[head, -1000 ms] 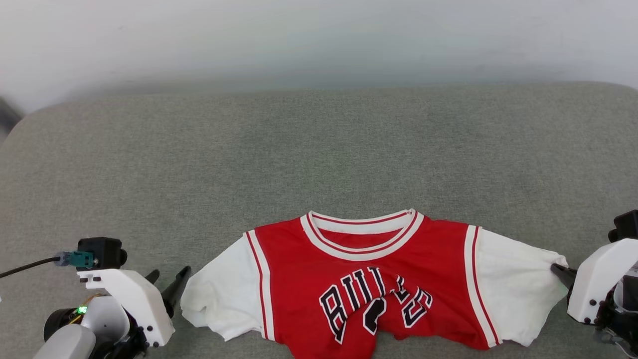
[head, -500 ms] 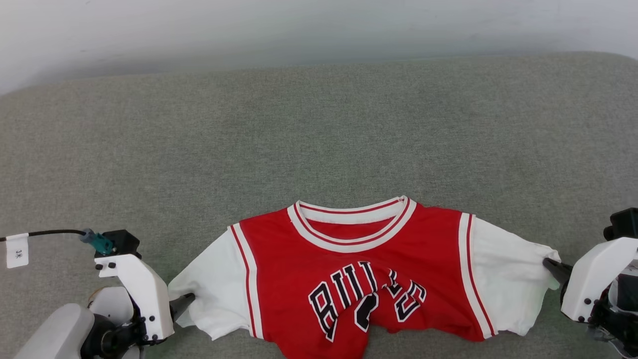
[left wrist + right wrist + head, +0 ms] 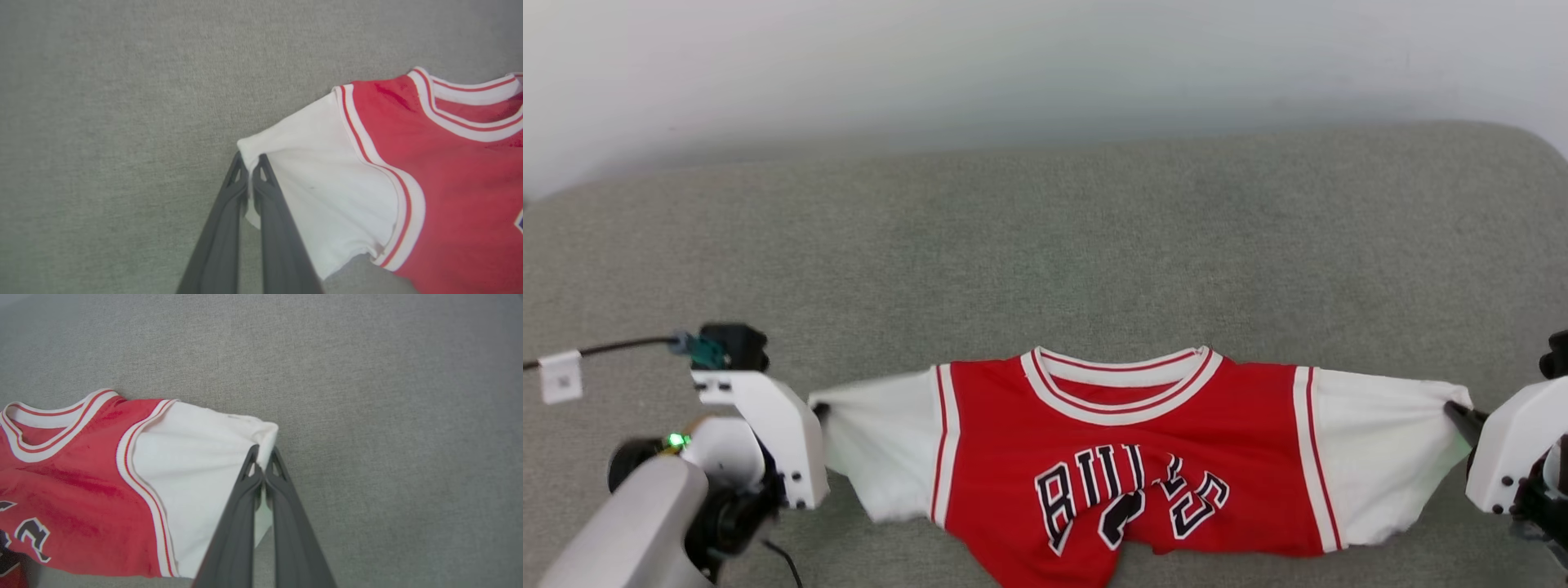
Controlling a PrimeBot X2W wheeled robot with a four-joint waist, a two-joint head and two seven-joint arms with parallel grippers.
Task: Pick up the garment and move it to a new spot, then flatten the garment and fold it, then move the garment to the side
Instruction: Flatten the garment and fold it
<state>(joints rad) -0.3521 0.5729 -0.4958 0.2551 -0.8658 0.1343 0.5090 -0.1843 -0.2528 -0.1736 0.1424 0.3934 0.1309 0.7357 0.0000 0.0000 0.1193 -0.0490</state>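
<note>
The garment [image 3: 1127,441], a red jersey with white short sleeves and black lettering, hangs stretched between my two grippers over the grey cushion. My left gripper [image 3: 818,408] is shut on the hem of the left white sleeve [image 3: 318,196]; in the left wrist view its fingertips [image 3: 249,163] pinch the sleeve's corner. At the far right my right gripper [image 3: 1458,412] is shut on the other sleeve's end [image 3: 204,457], with its fingers [image 3: 261,457] clamped on the cloth edge. The chest is still wrinkled around the letters, and the jersey's lower part runs off the bottom of the head view.
A wide grey upholstered surface [image 3: 1045,245] spreads behind and beside the garment, ending at a pale wall [image 3: 1045,57] at the back. A black cable with a white tag [image 3: 560,376] trails from my left wrist at the left.
My left gripper went from open beside the left sleeve to shut on its hem. Both sleeves are now pulled outward and the jersey is drawn taut. The head view shifted.
</note>
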